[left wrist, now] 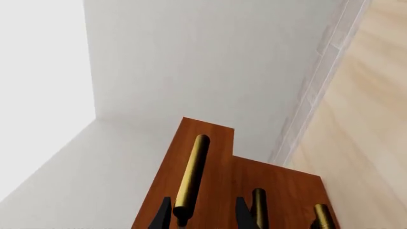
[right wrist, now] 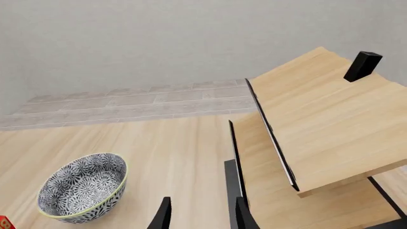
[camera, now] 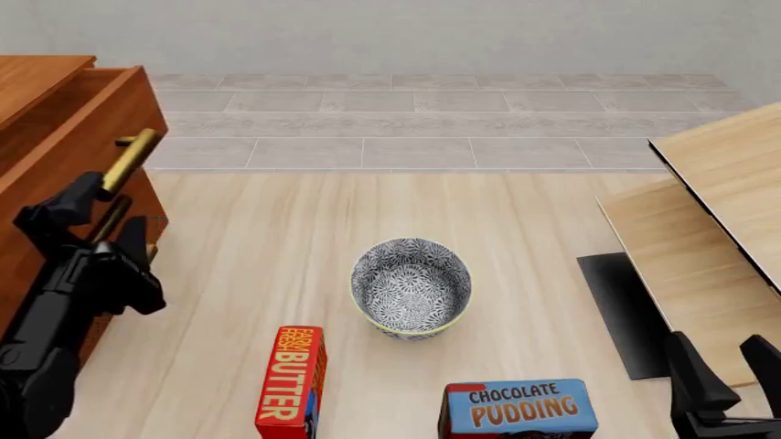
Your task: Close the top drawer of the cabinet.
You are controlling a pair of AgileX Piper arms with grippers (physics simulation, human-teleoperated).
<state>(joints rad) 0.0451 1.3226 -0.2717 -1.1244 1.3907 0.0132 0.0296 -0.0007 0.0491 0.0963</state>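
Two arms were at the table. The left gripper (left wrist: 200, 217) had its fingers parted on either side of the brass bar handle (left wrist: 191, 177) of the top drawer (camera: 76, 128), not visibly clamped on it. That drawer stood pulled out from the cabinet (camera: 37, 80) at the table's left side. The right gripper (right wrist: 200, 217) sat low on the right, fingers apart and holding nothing, well away from a patterned bowl (camera: 411, 287) at the table's middle.

Cabinet (camera: 49, 137): left part cut by frame edge. Butter box (camera: 291, 384) and pudding box (camera: 520, 410): bases cropped. Right gripper (camera: 727, 380): mostly out of frame. Lower handles (left wrist: 259, 207): ends cropped.
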